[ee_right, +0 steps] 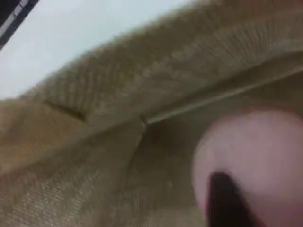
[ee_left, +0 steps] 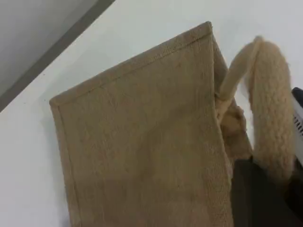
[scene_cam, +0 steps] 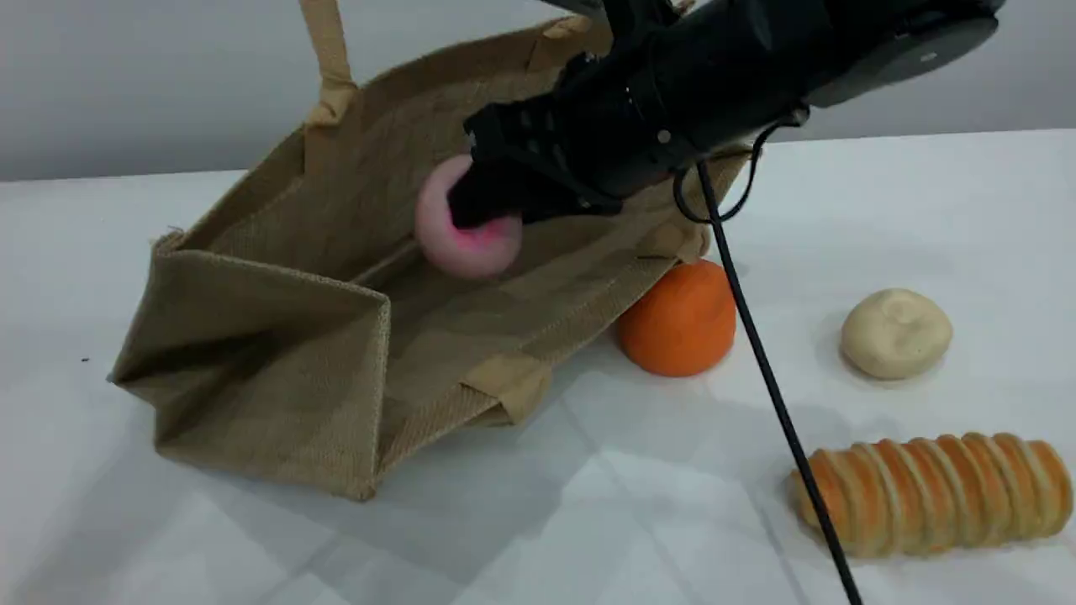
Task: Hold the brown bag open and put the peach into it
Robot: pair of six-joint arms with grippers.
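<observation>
The brown bag [scene_cam: 277, 336] lies on its side on the white table, its mouth gaping to the right. One beige handle [scene_cam: 324, 50] runs taut up out of the scene view. In the left wrist view that handle [ee_left: 270, 104] loops down into my left gripper [ee_left: 270, 189], which is shut on it beside the bag's side panel [ee_left: 142, 142]. My right gripper [scene_cam: 487, 206] reaches through the mouth, its dark fingers around the peach [scene_cam: 471, 248], which they hold up inside the bag. The right wrist view shows the peach [ee_right: 255, 146] behind one fingertip [ee_right: 227, 203].
An orange fruit [scene_cam: 679, 319] touches the bag's lower rim. A cream lumpy ball [scene_cam: 895, 333] lies to its right, and a ridged bread loaf [scene_cam: 937, 491] at the front right. A black cable [scene_cam: 756, 353] hangs from the right arm across the table.
</observation>
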